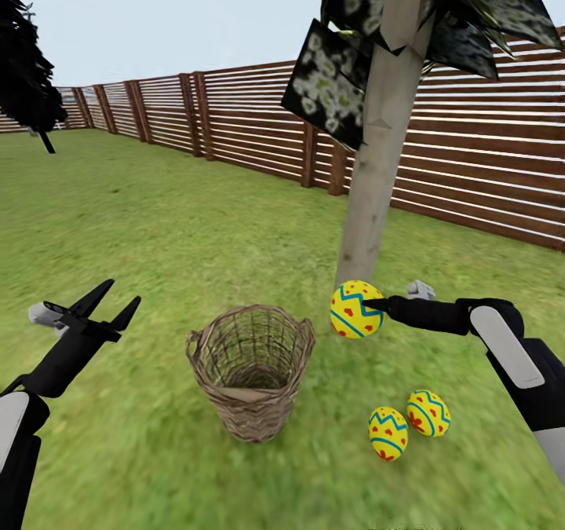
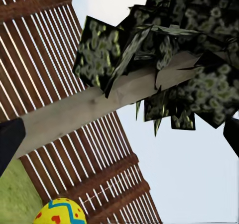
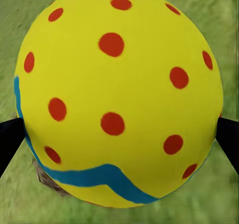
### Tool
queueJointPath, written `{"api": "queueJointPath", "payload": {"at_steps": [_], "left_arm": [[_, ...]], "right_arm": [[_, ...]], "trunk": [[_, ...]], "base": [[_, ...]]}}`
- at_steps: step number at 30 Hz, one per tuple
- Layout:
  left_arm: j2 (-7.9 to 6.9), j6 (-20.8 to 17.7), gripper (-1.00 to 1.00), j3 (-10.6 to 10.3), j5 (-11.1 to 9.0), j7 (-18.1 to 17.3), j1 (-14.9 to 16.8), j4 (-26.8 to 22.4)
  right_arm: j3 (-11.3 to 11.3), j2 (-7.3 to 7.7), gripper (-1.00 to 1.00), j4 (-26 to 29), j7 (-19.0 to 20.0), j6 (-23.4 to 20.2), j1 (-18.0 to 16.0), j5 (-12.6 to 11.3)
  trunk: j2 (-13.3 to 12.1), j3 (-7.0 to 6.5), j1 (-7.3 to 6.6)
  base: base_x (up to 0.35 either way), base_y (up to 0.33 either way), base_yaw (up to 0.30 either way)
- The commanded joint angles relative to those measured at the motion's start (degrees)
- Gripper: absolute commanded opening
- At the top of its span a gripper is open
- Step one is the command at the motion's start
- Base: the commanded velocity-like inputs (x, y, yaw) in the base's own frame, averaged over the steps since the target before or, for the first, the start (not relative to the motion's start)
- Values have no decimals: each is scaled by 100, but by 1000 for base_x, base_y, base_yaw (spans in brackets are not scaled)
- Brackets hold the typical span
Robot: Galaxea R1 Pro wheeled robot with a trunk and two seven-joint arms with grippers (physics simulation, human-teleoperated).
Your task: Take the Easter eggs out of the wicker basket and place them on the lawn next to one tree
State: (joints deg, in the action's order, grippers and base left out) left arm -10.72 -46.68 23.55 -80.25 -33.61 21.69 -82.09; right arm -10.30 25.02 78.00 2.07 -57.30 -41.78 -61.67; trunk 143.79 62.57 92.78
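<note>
from the head view, the right gripper (image 1: 375, 307) is clamped on the third egg (image 1: 355, 308), held above the lawn (image 1: 141, 224) by the tree (image 1: 377, 169); two eggs (image 1: 408, 423) already lie near its base, and the wicker basket (image 1: 251, 369) looks empty. the left gripper (image 1: 110, 304) hangs wide open, holding nothing.

left wrist view: trunk (image 2: 89, 107), fence (image 2: 50, 50), egg top (image 2: 60, 211).

right wrist view: fingertips (image 3: 10, 139) flank the egg (image 3: 119, 94). last step, i'd say: lower it beside the others and let go.

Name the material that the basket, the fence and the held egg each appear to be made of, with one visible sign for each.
Basket: woven wicker, matt tan, with open gaps between strands. Fence: wood, seemingly stained brown, in horizontal slats on posts. Egg in the right gripper: smooth painted surface, yellow with red dots and blue zigzag; whether it is plastic or real shell cannot be told.
</note>
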Motion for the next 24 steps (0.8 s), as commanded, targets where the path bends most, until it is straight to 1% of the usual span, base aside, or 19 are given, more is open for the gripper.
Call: {"api": "queueJointPath", "payload": {"at_steps": [1, 7, 10, 13, 14, 15, 16, 17, 19, 20, 22, 24], "left_arm": [[-1, -30, 100, 3, -13, -5, 2, 0], [6, -28, 100, 0, -17, -30, 2, 0], [8, -26, 100, -10, -9, -31, 2, 0], [8, -26, 100, -25, -8, -31, 2, 0], [8, -26, 100, -27, -8, -31, 2, 0], [8, -26, 100, -26, -8, -31, 2, 0], [8, -26, 100, -26, -8, -31, 2, 0], [8, -26, 100, -26, -9, -31, 2, 0], [8, -26, 100, -26, -8, -31, 2, 0], [8, -26, 100, -26, -8, -31, 2, 0], [8, -26, 100, -26, -8, -31, 2, 0], [8, -26, 100, -26, -8, -31, 2, 0]], "right_arm": [[-7, 3, -100, -5, 22, -11, -6, 23], [-1, 3, -100, -18, 13, 7, -6, 25], [1, 8, -100, -39, -14, 21, -6, 65], [13, 27, -100, -156, -42, 26, -6, 83], [62, 28, -100, -198, -46, 26, -6, 88], [224, 37, -100, -269, -48, 26, -6, 93], [333, 42, -100, -335, -48, 26, -6, 113], [377, 44, -100, -369, -48, 26, -6, 169], [416, 42, -100, -401, -49, 26, -6, 445], [419, 40, -100, -405, -53, 26, -6, 522], [452, 38, -100, -408, -57, 26, -6, 592], [457, 38, -100, -408, -57, 26, -6, 600]], "trunk": [[2, -2, -1], [2, -42, -1], [2, -62, -1], [2, -82, -1], [2, -88, -1], [2, -95, -1], [2, -102, -1], [2, -108, -1], [2, -122, -1], [2, -128, -1], [2, -142, -1], [2, -155, -1]], "base": [[0, 0, -213], [0, 0, -213], [0, 0, -213], [0, 0, -213], [0, -64, -213], [0, -150, -213], [0, -184, -213], [0, -224, -213], [53, -270, -213], [80, -283, -213], [88, -287, -213], [91, -288, -213]]}}
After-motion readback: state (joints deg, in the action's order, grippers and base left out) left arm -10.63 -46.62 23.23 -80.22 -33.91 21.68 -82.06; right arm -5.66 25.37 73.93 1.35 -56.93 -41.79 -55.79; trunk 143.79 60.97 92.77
